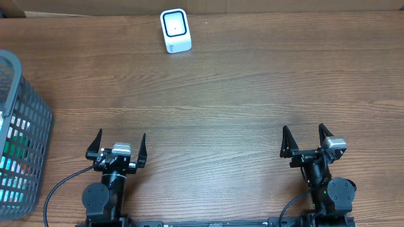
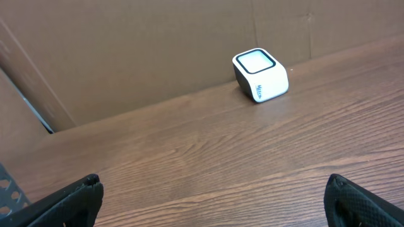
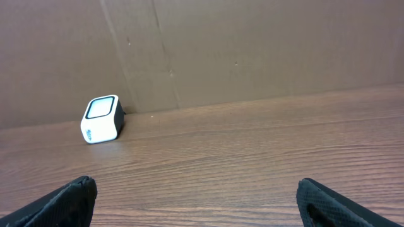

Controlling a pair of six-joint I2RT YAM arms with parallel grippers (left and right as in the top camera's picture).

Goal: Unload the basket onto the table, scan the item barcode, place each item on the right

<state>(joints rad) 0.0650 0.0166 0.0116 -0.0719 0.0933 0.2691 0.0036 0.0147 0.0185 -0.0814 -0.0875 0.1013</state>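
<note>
A small white barcode scanner (image 1: 175,30) with a dark-rimmed window stands at the far edge of the wooden table. It also shows in the left wrist view as the scanner (image 2: 261,74) and in the right wrist view as the scanner (image 3: 101,118). Coloured items (image 1: 12,148) lie inside a grey mesh basket (image 1: 25,107) at the far left; no barcode can be made out on them. My left gripper (image 1: 121,137) and right gripper (image 1: 303,131) rest near the front edge, both open and holding nothing. Bare wood lies between the left gripper's (image 2: 214,183) jaws and the right gripper's (image 3: 197,183) jaws.
A brown cardboard wall (image 2: 158,44) runs behind the table, right behind the scanner. The basket's grey corner (image 2: 7,189) shows at the left wrist view's lower left edge. Wood-grain tabletop (image 1: 214,101) stretches between the arms and the scanner.
</note>
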